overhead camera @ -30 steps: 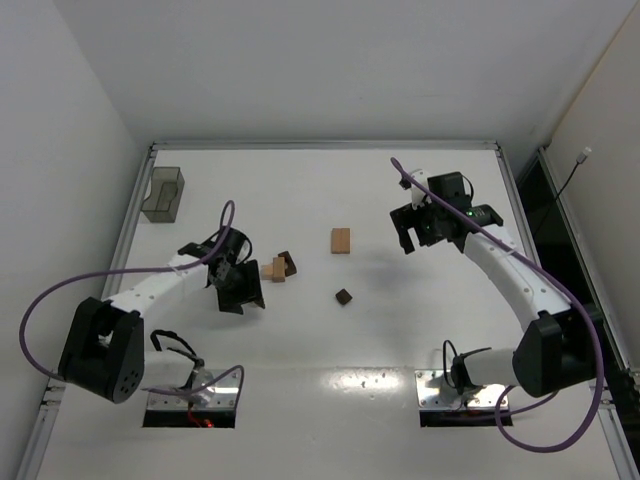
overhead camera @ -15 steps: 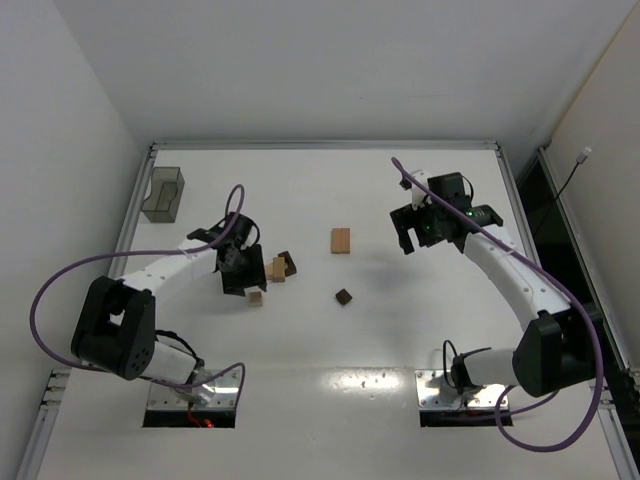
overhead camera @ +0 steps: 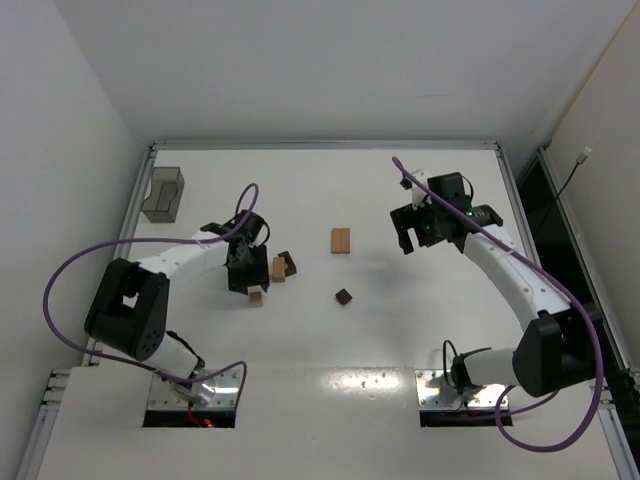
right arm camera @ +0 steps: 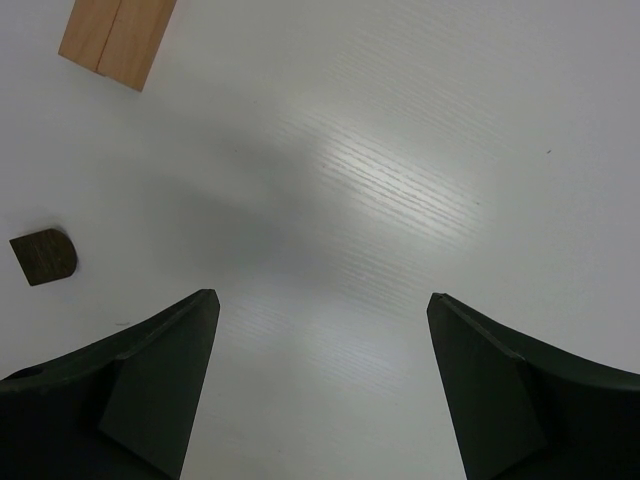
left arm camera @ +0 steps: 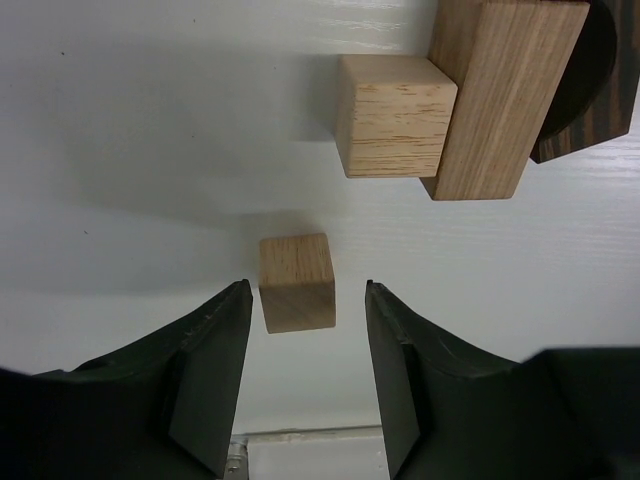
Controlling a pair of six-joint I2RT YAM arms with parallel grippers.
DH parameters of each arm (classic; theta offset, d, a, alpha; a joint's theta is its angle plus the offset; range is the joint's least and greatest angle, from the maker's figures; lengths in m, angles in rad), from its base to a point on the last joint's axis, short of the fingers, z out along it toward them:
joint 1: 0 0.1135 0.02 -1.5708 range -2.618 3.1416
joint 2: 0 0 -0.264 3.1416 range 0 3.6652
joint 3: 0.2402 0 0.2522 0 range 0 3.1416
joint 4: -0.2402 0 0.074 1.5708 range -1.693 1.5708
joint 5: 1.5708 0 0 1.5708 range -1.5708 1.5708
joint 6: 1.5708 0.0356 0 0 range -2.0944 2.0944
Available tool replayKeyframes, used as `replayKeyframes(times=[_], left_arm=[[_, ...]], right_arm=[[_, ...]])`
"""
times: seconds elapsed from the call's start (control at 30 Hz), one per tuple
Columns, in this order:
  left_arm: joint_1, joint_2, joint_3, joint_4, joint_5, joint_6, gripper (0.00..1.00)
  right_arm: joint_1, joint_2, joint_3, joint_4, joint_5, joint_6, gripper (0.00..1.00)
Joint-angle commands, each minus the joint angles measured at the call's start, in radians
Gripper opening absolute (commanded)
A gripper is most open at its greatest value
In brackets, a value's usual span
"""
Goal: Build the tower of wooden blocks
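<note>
A small tan cube lies alone on the table. In the left wrist view the cube sits just ahead of my open left gripper, between the fingertip lines and touching neither. My left gripper hovers beside a low cluster of blocks: a tan cube, a tan bar and a dark brown piece. My right gripper is open and empty above bare table. No upright tower shows.
Two flat tan blocks lie side by side mid-table and show in the right wrist view. A small dark block lies nearer, also in the right wrist view. A translucent grey bin stands far left.
My left gripper has swung toward the far side and the block cluster. The small tan cube now lies uncovered on the table. The right arm has not moved.
</note>
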State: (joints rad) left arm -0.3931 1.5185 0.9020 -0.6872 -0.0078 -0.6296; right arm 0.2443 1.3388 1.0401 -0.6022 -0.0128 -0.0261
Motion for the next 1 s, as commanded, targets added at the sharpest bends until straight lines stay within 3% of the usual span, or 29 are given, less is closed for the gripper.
replayKeyframes(times=[0.0,0.77,0.97], left_arm=[[-0.009,0.017,0.040,-0.005,-0.017,0.007,0.46],[-0.009,0.026,-0.015,-0.005,-0.008,-0.002,0.41],[-0.009,0.035,-0.026,-0.005,0.012,-0.002,0.33]], right_arm=[[-0.004,0.002,0.020,0.027,-0.019,0.011,0.82],[-0.004,0.030,0.020,0.036,-0.019,0.020,0.82],[-0.004,0.039,0.020,0.036,-0.019,0.029,0.82]])
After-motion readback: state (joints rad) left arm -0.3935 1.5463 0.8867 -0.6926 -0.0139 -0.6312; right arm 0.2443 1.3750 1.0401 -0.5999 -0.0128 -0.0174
